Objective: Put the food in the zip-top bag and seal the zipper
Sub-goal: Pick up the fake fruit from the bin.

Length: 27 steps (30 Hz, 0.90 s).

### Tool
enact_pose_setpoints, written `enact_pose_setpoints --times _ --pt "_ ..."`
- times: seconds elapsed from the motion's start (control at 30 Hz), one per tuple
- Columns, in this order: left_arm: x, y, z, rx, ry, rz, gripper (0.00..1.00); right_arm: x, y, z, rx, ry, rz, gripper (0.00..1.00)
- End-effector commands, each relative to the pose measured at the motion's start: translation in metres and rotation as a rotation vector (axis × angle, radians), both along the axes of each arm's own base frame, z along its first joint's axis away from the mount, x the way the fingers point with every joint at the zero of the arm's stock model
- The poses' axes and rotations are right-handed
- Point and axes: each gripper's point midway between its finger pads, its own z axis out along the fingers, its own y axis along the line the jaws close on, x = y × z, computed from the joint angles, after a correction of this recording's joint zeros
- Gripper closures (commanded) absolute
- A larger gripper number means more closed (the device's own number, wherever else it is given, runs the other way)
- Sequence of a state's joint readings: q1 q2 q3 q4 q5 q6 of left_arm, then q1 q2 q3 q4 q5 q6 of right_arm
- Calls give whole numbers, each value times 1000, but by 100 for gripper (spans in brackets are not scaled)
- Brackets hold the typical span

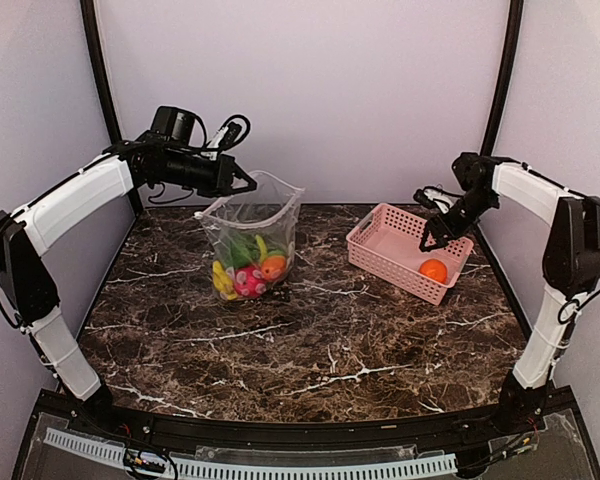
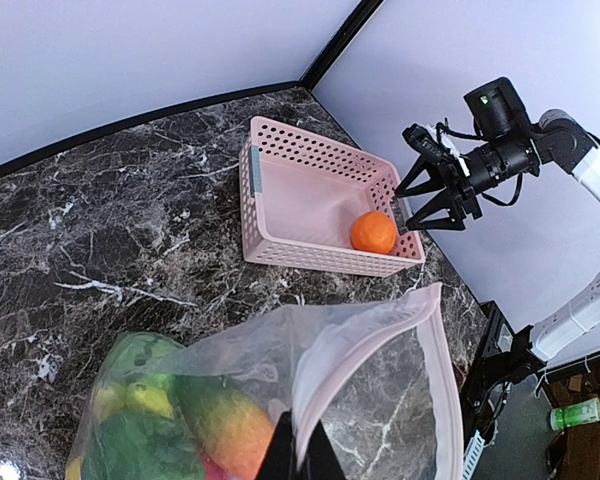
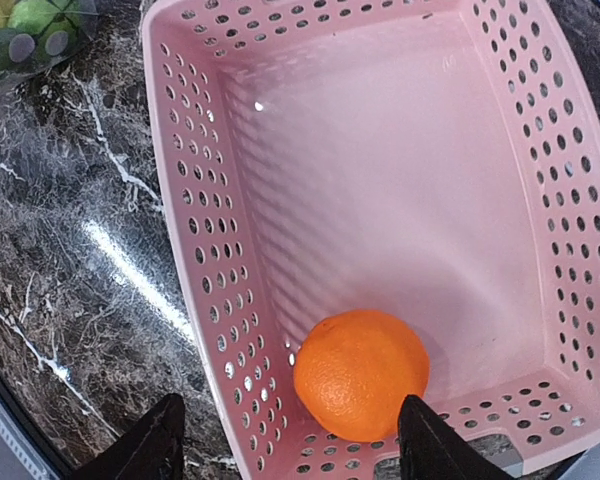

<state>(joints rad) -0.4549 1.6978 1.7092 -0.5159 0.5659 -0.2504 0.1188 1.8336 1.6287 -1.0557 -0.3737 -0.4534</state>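
The clear zip-top bag (image 1: 252,235) stands open at the back left of the table, with several toy fruits and vegetables (image 1: 248,272) in its bottom. My left gripper (image 1: 242,183) is shut on the bag's pinkish zipper strip (image 2: 435,380) and holds the mouth up; its fingertips (image 2: 300,455) pinch the rim. An orange (image 1: 433,270) lies alone in the pink basket (image 1: 385,240). My right gripper (image 1: 435,235) is open and empty above it. In the right wrist view the orange (image 3: 361,373) sits between the spread gripper (image 3: 292,435).
The pink slotted basket (image 3: 380,150) stands at the back right of the dark marble table (image 1: 310,340). Pale walls close the back and sides. A corner of the filled bag (image 3: 30,30) shows left of the basket.
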Motion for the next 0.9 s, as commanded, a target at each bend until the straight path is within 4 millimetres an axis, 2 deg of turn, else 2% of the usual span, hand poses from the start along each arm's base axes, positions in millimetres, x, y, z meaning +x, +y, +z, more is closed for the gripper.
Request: enact_pose_setpoints --times 0.0,0.23,0.5,0.73,0.87 --pt "-6 -3 1 -10 -4 -18 99 -10 -11 -21 -47 107 -54 28" --pt "-7 -2 -4 0 0 -19 99 -9 -21 -41 -60 211 -119 25" --pt "-7 -1 -6 2 3 -17 99 -2 -31 -55 -114 218 -138 23" --pt "-7 -1 -9 2 10 -15 99 -5 -35 -71 -139 250 -132 15" --pt "-6 -2 -9 3 9 -16 99 -4 -37 -76 -155 250 -133 14"
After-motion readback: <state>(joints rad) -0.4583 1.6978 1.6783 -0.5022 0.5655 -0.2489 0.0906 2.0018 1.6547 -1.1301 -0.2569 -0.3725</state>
